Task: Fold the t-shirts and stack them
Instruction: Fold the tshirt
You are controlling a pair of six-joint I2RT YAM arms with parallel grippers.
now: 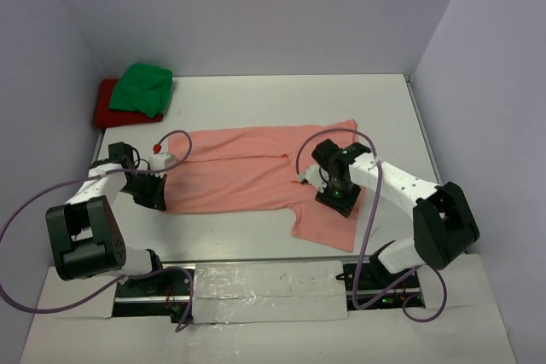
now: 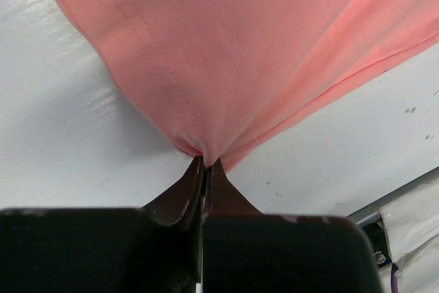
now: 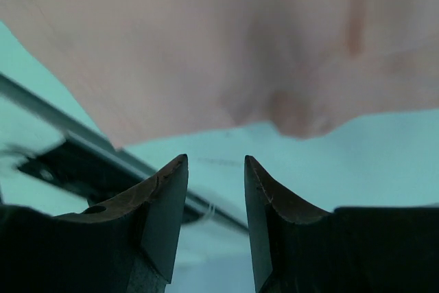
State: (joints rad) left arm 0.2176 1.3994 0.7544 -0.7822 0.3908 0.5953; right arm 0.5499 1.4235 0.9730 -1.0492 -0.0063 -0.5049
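- Currently the salmon-pink t-shirt lies spread across the middle of the table. It runs left to right, and one flap on the right reaches toward the near edge.
- The left gripper pinches the shirt's stitched hem at its left end. Its fingers are pressed together on the cloth, which gathers to a point at the pinch.
- The right gripper sits low over the shirt's right part. Its fingers are spread with nothing between them, and pink fabric lies just ahead of the tips.
- The green t-shirt lies folded on top of the red t-shirt in the far left corner, well apart from the work. Both look folded.
- The step in hand, as I judge it, is folding the pink shirt, with one end gripped and the other not yet taken.
- The next move probably calls for the right fingers to close on a matching edge, so both arms can carry the cloth over together. Lifting one end alone would likely drag and wrinkle the soft cotton.
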